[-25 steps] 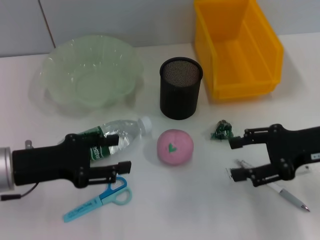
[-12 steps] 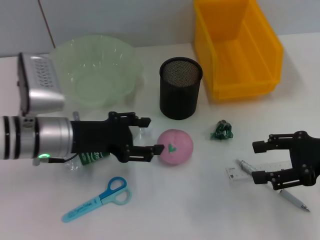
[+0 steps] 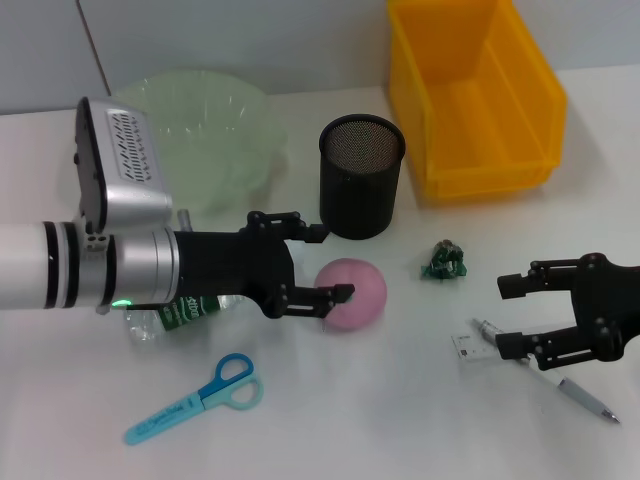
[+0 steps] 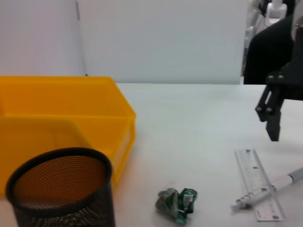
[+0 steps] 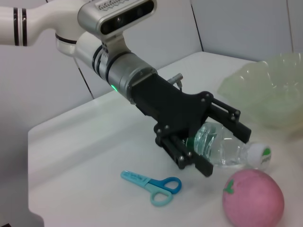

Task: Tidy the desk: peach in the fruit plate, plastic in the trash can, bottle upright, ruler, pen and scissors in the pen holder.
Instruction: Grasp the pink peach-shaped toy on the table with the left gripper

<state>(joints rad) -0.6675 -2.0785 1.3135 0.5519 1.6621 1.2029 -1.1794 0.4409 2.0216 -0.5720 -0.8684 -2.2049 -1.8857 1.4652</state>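
Head view: left gripper (image 3: pixel 325 264) sits just left of the peach (image 3: pixel 352 292), fingers spread, lower fingertip clear of the peach, nothing gripped. Bottle (image 3: pixel 178 312) lies on its side under the left arm, left of the peach; scissors (image 3: pixel 194 400) flat on the table, nearer the robot than the peach. Pen holder (image 3: pixel 362 176) stands upright behind the peach, fruit plate (image 3: pixel 205 140) behind-left of it, yellow bin (image 3: pixel 470 95) behind-right. Plastic scrap (image 3: pixel 444 260) lies right of the peach. Right gripper (image 3: pixel 506 315) is further right, fingers spread, holding nothing, over the ruler (image 3: pixel 478 345) and pen (image 3: pixel 570 389). Left wrist view: pen holder (image 4: pixel 61 194), bin (image 4: pixel 61 123), scrap (image 4: pixel 176 204), ruler (image 4: pixel 258 183) with pen (image 4: pixel 267 191) lying across it, right gripper (image 4: pixel 271 122) beyond them. Right wrist view: left gripper (image 5: pixel 227 149) open, bottle (image 5: pixel 222 147) lying between or behind its fingers, cannot tell which; peach (image 5: pixel 253 198) just beside, scissors (image 5: pixel 151 183) near the peach, plate (image 5: pixel 270 94) behind.
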